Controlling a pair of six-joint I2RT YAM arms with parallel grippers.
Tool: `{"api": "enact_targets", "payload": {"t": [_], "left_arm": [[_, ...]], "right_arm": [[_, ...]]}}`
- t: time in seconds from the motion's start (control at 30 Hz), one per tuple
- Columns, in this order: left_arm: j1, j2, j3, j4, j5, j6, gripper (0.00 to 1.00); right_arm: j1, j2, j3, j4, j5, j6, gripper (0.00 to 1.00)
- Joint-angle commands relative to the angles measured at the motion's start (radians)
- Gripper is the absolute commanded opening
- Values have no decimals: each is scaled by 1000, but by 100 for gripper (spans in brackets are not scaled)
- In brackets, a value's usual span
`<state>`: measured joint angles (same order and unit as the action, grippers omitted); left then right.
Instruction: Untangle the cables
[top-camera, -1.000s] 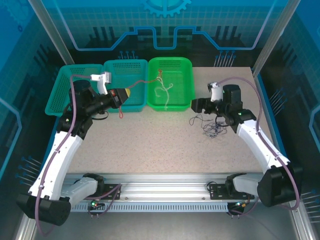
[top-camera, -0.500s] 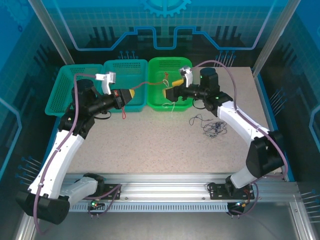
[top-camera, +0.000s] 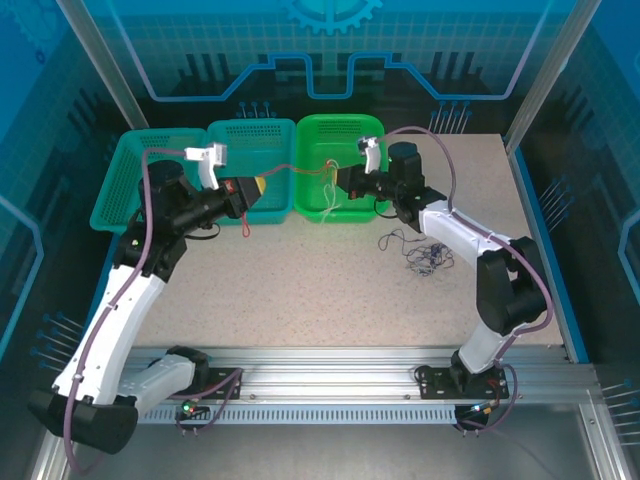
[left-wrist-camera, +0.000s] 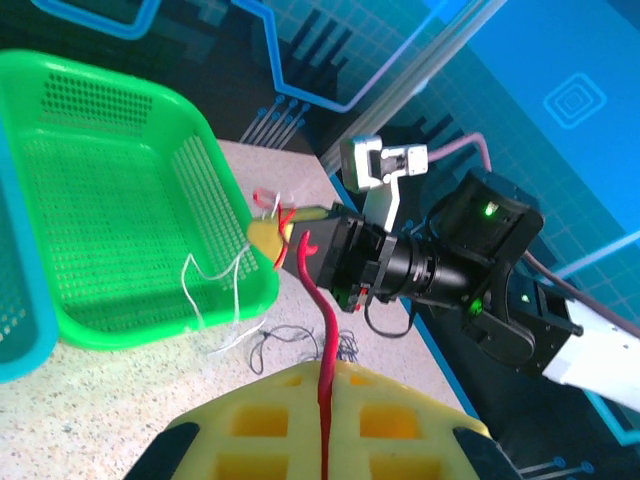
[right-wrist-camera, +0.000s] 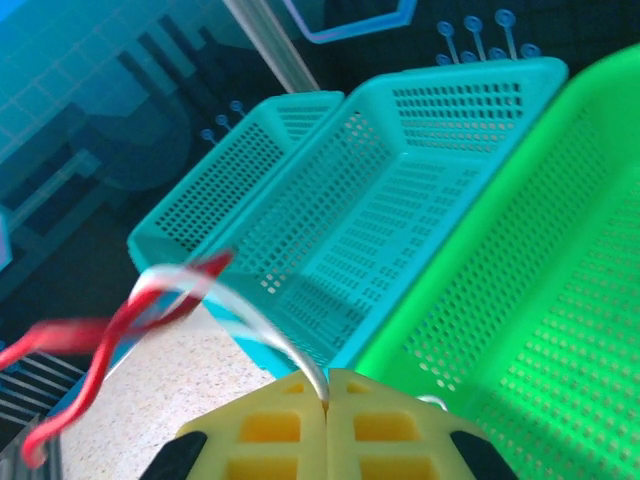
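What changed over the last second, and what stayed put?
The right end effector swung from beside the dark cable pile over to the green basket and shut on the white cable. The left end effector stayed shut on the red cable; the pile stayed put.

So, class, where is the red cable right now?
In the top view the red cable runs from the left tool to a white cable pinched in the right tool, above where the middle teal basket meets the green basket at the back.
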<state>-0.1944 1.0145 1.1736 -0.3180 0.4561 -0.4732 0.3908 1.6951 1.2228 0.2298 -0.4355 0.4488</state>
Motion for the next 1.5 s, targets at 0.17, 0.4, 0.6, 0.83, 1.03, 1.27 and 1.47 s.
{"api": "enact_targets", "payload": {"t": [0.17, 0.4, 0.6, 0.83, 1.03, 1.27, 1.47], "left_arm": [[63, -46, 114, -25, -74, -12, 0], [95, -31, 153, -40, -141, -29, 0], [184, 59, 261, -218, -379, 55, 0], [429, 189, 205, -112, -413, 73, 0], [588, 375, 198, 32, -325, 89, 0], [660, 599, 281, 37, -279, 85, 7], [663, 638, 353, 55, -254, 44, 62]], "right_arm": [[-130, -47, -45, -342, 355, 85, 0], [-288, -164, -87, -420, 272, 126, 0], [-306, -393, -94, -478, 188, 133, 0], [-308, -636, -124, -655, 251, 152, 0], [-309, -745, -134, -723, 263, 105, 0], [-309, -752, -124, -755, 252, 120, 0], [-304, -729, -108, -749, 220, 129, 0]]}}
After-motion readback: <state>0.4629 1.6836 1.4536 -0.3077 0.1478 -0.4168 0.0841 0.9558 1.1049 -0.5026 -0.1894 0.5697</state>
